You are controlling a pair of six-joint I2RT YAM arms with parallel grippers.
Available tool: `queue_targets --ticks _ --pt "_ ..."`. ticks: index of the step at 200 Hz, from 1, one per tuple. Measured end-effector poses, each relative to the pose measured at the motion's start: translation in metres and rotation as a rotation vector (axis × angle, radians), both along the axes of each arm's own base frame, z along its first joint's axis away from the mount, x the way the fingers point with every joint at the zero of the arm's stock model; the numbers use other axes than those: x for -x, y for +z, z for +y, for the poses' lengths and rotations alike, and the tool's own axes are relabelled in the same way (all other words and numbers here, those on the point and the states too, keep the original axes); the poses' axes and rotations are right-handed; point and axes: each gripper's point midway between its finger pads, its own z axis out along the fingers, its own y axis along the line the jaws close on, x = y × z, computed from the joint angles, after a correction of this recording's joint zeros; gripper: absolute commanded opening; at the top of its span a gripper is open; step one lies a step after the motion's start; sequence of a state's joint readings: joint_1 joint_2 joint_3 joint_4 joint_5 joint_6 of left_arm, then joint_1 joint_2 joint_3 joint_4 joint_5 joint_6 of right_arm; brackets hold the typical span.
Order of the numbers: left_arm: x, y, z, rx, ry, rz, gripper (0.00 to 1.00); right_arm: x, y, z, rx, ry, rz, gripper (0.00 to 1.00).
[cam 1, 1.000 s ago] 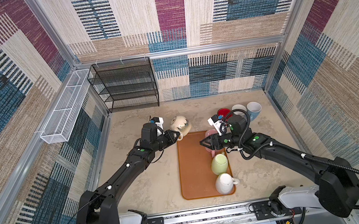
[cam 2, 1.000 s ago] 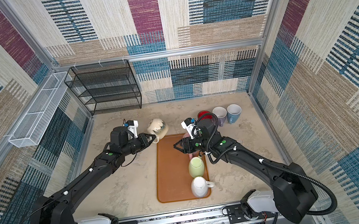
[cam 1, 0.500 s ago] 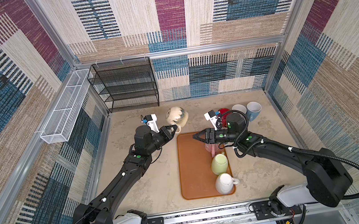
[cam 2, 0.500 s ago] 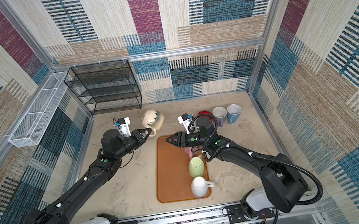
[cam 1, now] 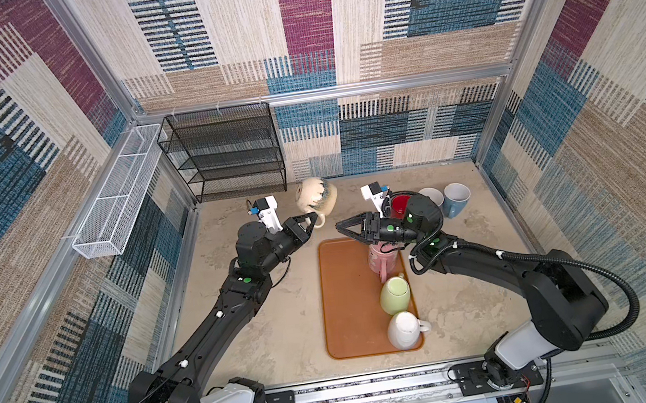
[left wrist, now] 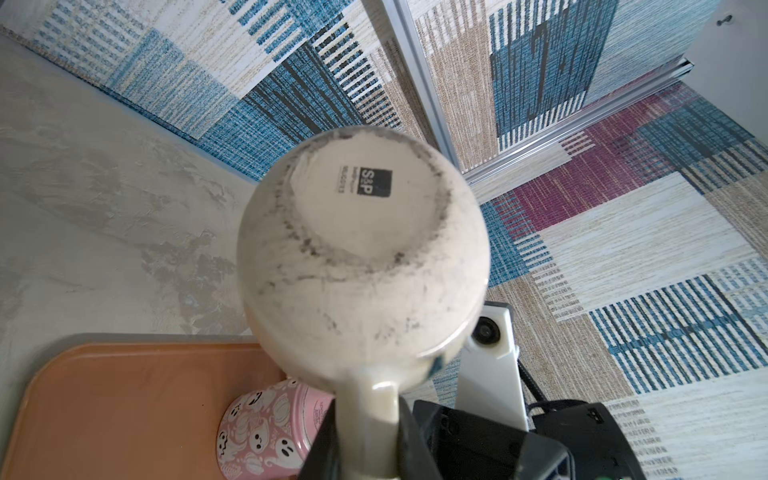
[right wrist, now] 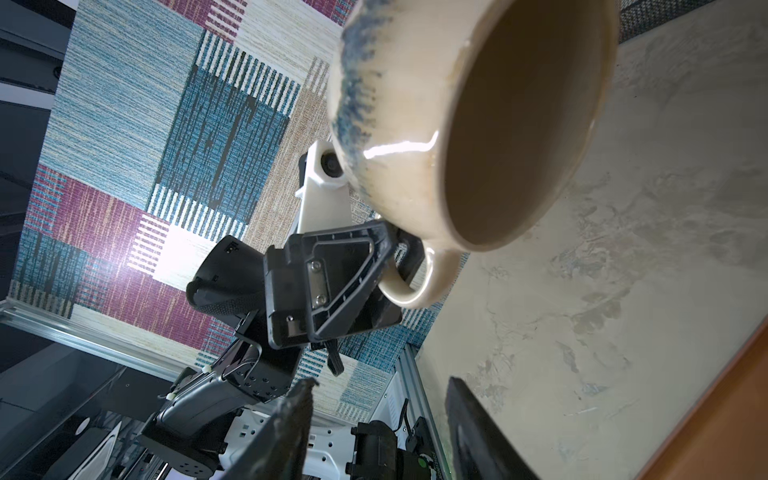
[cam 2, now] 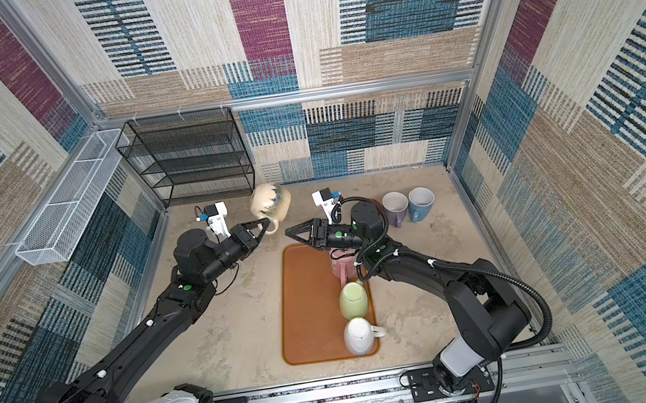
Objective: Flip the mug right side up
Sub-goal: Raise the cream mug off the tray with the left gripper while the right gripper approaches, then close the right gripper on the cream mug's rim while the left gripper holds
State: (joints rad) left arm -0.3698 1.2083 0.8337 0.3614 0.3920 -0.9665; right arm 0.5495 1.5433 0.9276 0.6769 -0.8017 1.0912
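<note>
1. Top views, held against the frames of a second ago: the left gripper (cam 1: 312, 219) (cam 2: 264, 223) has carried the cream mug (cam 1: 314, 195) (cam 2: 271, 201) up the frame. It has gone from beside the upper left corner of the orange tray (cam 1: 345, 292) (cam 2: 303, 297) to just right of the lower right corner of the black rack (cam 1: 232, 155).
2. Over the same second the right gripper (cam 1: 343, 229) (cam 2: 291, 233) has left its place above the pink mug (cam 1: 382, 258) (cam 2: 341, 265). It now points left across the tray's top edge, toward the cream mug.
3. Left claw: pressed together on the cream mug's handle, pinching it from both sides. In the left wrist view the handle runs down between the jaws of the left gripper (left wrist: 365, 432) at the lower middle of the frame.
4. Cream mug: held off the table and tipped on its side. Its stamped base (left wrist: 361, 249) fills the middle of the left wrist view. Its open mouth (right wrist: 519, 124) faces the right wrist camera in the upper right of that frame, with the left gripper (right wrist: 374, 257) clamped on the handle below it.
5. Right claw: partly spread, holding and touching nothing. One of its fingers (right wrist: 297, 419) shows along the bottom edge of the right wrist view, apart from the other, and both are short of the mug.
6. Right of centre in both top views, the pink mug, a green mug (cam 1: 395, 295) and a white mug (cam 1: 403, 330) sit in a column on the tray.
</note>
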Motion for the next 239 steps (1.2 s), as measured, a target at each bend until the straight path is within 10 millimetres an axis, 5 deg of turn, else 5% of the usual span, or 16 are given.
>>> queue_targets --ticks 239 --pt "-0.009 0.031 -0.004 0.068 -0.005 -0.08 0.0 -0.053 0.012 0.038 -0.15 0.033 0.066 0.41"
